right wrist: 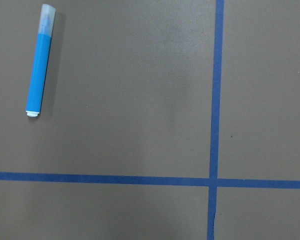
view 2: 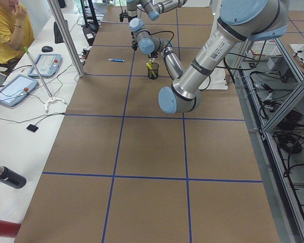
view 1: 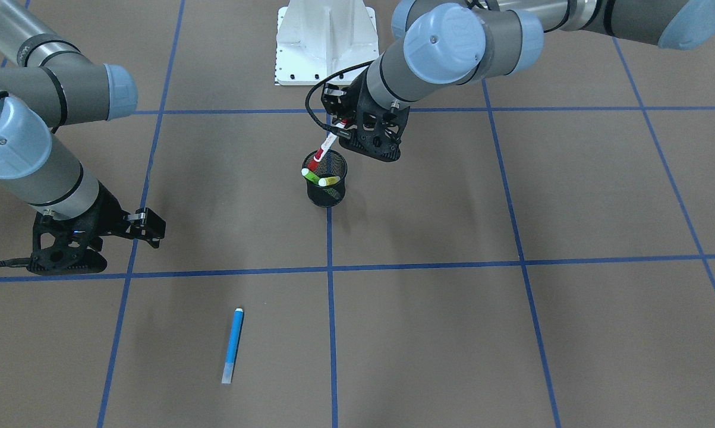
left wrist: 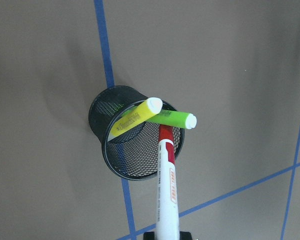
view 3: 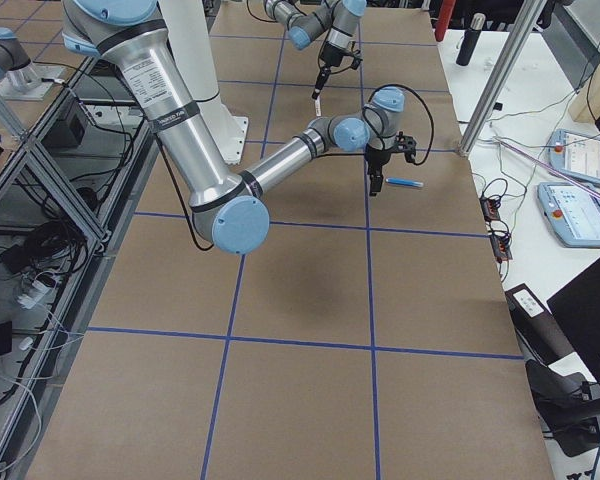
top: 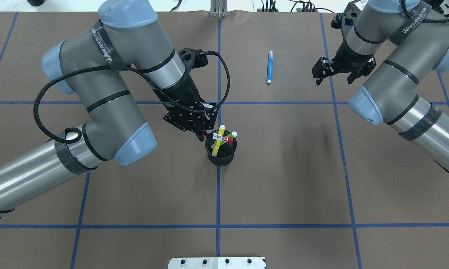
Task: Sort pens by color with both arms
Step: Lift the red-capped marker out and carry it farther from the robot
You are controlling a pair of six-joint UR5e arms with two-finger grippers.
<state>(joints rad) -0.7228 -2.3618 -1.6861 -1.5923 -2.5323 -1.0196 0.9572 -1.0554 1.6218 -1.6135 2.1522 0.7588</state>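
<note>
Mesh cup (top: 220,158), black, stands upright at the middle of the brown bench (top: 284,179), on one of the blue tape lines (top: 284,226). Two pens lean inside it with their pale ends above the rim: the yellow pen (top: 217,144) and the green pen (top: 230,137), crossing each other near the top.

The left end effector (top: 208,135) hangs just beside the cup, at about 10 o'clock of it in the overhead view, clamped on the white barrel of the red-capped pen (top: 223,139). That pen is tilted with its red cap lowest, at the cup's mouth, beside the ends of the other two. Whether the cap touches the mesh or the other pens cannot be told.

The blue pen (top: 270,67) lies flat on the bench, well apart from the cup, at about 1 o'clock of it in the overhead view, touching nothing. The right end effector (top: 333,80) hovers at 3 o'clock of the blue pen, near a tape line, its jaws apart and holding nothing. Its wrist camera looks straight down on the blue pen and a tape crossing.
</note>
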